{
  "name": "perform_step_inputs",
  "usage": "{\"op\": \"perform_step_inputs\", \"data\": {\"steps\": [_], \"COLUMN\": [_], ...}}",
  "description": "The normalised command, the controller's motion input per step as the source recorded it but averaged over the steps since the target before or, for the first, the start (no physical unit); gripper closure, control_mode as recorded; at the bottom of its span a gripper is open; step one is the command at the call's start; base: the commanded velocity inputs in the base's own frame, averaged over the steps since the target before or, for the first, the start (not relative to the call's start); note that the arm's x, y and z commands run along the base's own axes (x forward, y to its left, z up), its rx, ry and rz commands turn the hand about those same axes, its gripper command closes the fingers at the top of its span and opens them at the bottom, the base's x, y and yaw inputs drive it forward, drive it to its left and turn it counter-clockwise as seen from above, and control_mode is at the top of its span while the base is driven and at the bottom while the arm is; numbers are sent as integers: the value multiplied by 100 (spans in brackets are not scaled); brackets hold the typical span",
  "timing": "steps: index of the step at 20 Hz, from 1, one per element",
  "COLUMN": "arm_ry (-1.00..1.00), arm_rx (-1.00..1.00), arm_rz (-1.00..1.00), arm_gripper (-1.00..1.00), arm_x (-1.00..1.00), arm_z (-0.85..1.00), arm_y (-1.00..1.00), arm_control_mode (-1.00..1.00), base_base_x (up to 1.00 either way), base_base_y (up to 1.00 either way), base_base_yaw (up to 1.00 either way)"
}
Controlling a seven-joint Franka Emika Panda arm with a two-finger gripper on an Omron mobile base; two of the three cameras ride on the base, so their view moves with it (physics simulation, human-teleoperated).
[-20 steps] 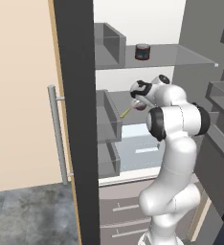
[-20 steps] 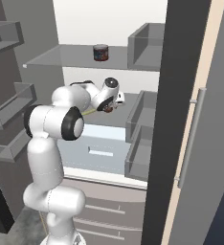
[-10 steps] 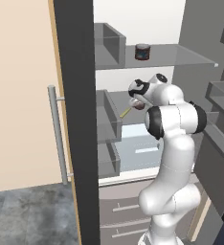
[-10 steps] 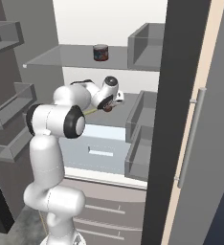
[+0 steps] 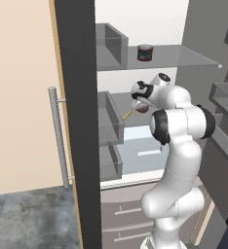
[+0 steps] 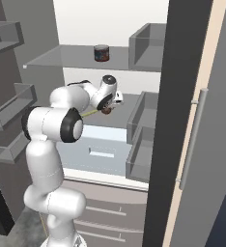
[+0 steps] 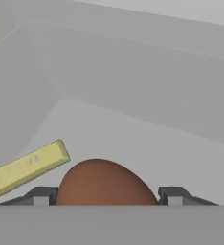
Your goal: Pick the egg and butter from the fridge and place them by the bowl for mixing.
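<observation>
**Inspector:** Hand view first. You have a brown egg [image 7: 104, 184] sitting squarely between the two fingertips [image 7: 41, 195] of the tool [image 7: 104, 196], one tip pressed to each side of it. The tool is clamped on the egg.

**Operator:** And the butter?

**Inspector:** The butter [image 7: 25, 168] lies on the grey shelf [image 7: 147, 139], just beside the egg on the left of that view, its near end close to the shell. Whether the two touch, you cannot tell from here.

**Operator:** Where does the arm stand?

**Inspector:** In the left base view your arm reaches into the open fridge [image 5: 77, 121] at the middle shelf, with the tool [image 5: 141, 106] at the egg [image 5: 143, 108] and the butter [image 5: 127, 115] showing as a thin yellow stick to its left. The right base view agrees: tool [image 6: 106, 109] over the middle shelf [image 6: 120, 118], egg [image 6: 106, 110] under it. A dark jar [image 6: 101, 52] with a red band stands on the shelf above, well apart from the tool.
</observation>
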Motion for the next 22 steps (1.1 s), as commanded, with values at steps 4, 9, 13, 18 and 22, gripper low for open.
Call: {"op": "perform_step_inputs", "data": {"steps": [4,9,13,18,22], "arm_ry": [0,-18,-17,-1,0], "arm_rx": [0,-3,-2,-1,0], "arm_rz": [0,0,-4,-15,-16], "arm_gripper": [100,100,100,100,100], "arm_x": [-77,-76,-62,-53,-54], "arm_z": [21,31,39,46,54], "arm_y": [2,10,17,20,14], "arm_control_mode": [-100,-100,-100,-100,-100], "base_base_x": [0,0,0,0,0], "base_base_y": [0,0,0,0,0], "base_base_yaw": [0,0,0,0,0]}}
